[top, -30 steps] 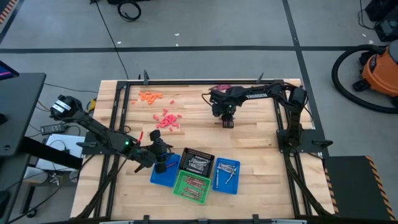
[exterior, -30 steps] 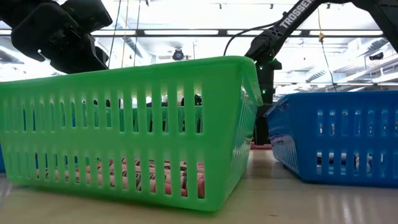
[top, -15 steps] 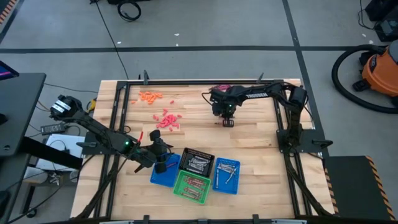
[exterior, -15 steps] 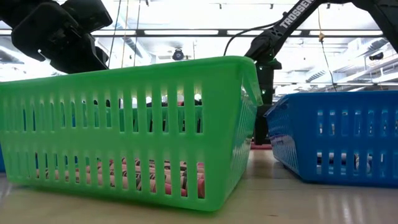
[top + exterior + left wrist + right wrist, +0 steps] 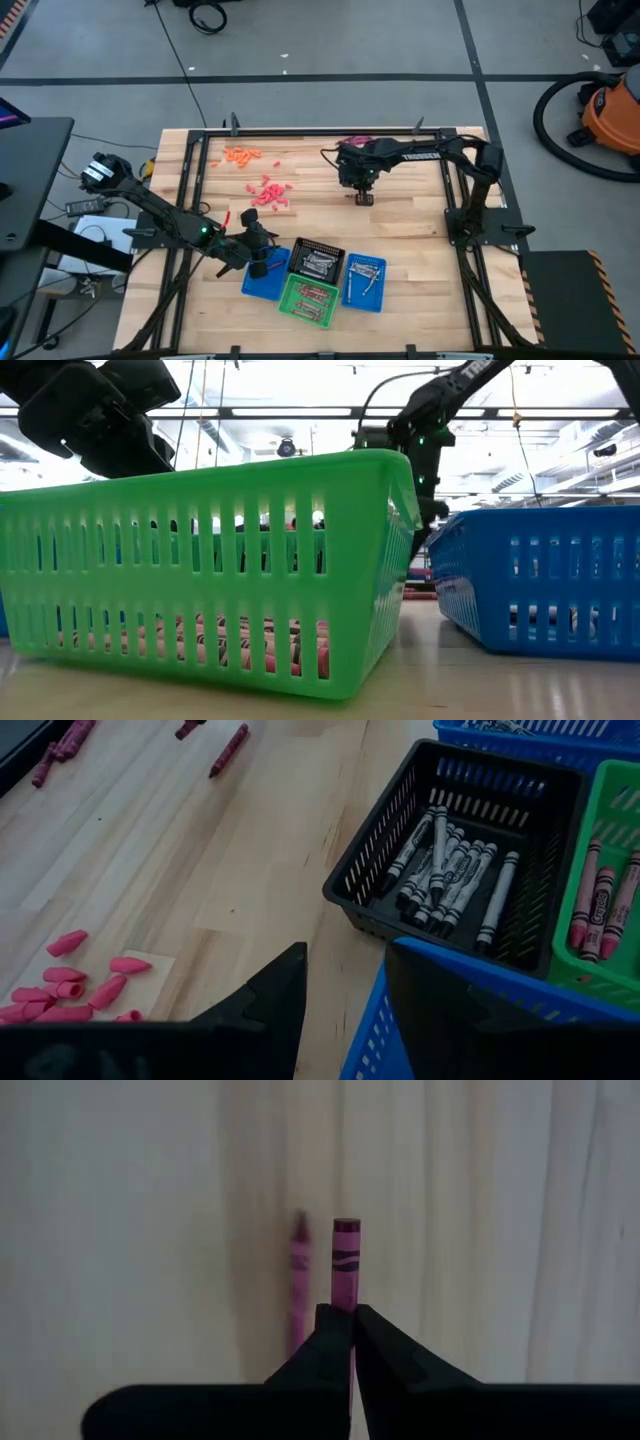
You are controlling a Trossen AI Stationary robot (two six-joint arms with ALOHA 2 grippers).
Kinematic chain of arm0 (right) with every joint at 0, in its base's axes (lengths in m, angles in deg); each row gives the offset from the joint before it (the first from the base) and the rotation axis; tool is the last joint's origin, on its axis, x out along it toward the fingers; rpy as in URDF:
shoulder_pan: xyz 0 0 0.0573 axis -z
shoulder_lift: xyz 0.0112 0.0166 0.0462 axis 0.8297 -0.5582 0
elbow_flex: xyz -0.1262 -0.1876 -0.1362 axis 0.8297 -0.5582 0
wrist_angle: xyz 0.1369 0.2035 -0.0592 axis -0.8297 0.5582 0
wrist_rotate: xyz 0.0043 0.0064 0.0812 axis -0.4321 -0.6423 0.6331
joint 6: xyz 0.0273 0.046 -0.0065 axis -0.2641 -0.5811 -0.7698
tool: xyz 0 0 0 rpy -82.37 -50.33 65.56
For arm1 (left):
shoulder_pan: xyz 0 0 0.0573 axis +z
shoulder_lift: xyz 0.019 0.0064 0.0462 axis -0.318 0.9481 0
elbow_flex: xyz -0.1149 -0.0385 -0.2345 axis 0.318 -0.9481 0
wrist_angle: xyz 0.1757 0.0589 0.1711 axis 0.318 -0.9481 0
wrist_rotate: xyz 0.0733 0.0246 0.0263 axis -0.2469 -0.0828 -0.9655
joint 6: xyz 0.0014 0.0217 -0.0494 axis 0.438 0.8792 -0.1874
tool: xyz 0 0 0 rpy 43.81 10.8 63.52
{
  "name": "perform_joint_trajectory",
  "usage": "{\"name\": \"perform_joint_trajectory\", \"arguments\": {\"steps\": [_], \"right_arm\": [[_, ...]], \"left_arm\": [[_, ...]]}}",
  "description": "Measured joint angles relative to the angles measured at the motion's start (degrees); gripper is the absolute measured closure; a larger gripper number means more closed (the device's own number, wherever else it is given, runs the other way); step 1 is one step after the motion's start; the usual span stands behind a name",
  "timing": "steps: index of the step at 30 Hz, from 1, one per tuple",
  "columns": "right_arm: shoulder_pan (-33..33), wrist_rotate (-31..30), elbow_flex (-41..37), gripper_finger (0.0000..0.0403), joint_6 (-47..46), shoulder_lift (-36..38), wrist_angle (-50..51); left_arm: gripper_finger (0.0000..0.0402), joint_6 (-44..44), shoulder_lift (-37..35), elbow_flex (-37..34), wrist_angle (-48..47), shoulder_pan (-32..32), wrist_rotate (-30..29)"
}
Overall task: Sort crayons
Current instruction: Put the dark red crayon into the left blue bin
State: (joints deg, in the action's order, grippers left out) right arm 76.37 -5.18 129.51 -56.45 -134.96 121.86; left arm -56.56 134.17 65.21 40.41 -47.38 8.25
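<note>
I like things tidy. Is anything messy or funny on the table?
Nothing is broken or spilled. Pink pieces and orange pieces lie loose in small heaps on the wooden table, outside the baskets. The right pincer is shut on a magenta crayon.

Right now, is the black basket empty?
No: the left wrist view shows the black basket holding a pile of silvery-grey crayons.

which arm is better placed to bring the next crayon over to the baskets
Right. The right gripper is already shut on a magenta crayon above the table. The left gripper hangs open and empty by the blue basket.
</note>
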Motion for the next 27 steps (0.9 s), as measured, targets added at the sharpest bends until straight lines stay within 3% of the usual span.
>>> {"name": "perform_joint_trajectory", "arguments": {"steps": [6, 14, 27], "right_arm": [[-4.48, 0.68, 0.03, 0.0387, -1.29, 2.45, -5.79], [-11.11, 0.10, 0.07, 0.0386, -0.99, 2.75, -15.08], [-19.63, -8.98, 0.13, 0.0386, 1.96, 2.75, -26.22]], "left_arm": [[0.0253, 0.37, 0.04, 0.00, 2.47, 1.87, -0.15], [0.0253, 7.97, 2.13, 0.03, 8.99, 7.81, -0.55], [0.0253, 17.58, 2.05, 0.02, 19.68, 12.11, -0.52]]}}
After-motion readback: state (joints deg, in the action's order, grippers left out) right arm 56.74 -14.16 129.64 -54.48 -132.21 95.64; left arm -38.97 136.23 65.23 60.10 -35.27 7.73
